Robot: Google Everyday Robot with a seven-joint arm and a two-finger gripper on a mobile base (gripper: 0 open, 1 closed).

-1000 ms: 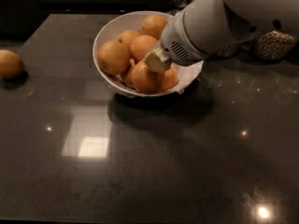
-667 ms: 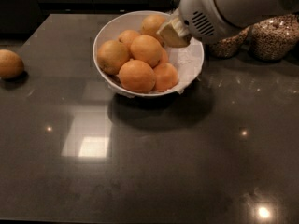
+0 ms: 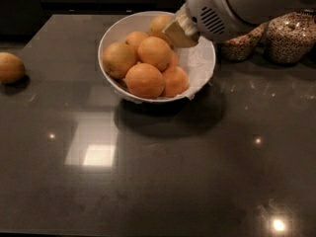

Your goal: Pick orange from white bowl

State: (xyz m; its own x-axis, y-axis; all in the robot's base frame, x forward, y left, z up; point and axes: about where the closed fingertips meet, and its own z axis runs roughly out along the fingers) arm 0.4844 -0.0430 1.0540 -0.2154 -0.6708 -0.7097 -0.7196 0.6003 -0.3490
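Observation:
The white bowl (image 3: 114, 33) stands at the back middle of the dark countertop, lined with crumpled white paper (image 3: 197, 63). It holds several oranges (image 3: 154, 53), piled toward its left and front. My gripper (image 3: 180, 31) hangs over the bowl's back right part, just beside the rearmost orange (image 3: 160, 22). The thick white arm (image 3: 232, 6) comes in from the upper right and hides the bowl's far right rim. I see no orange in the gripper.
A lone orange (image 3: 10, 67) lies on the counter at the far left. Two glass jars of grains (image 3: 291, 36) (image 3: 242, 44) stand at the back right behind the arm. The dark counter (image 3: 163, 172) reflects ceiling lights.
My gripper has lifted off the front oranges and moved up and to the right, toward the bowl's back rim. The oranges it covered are now in view.

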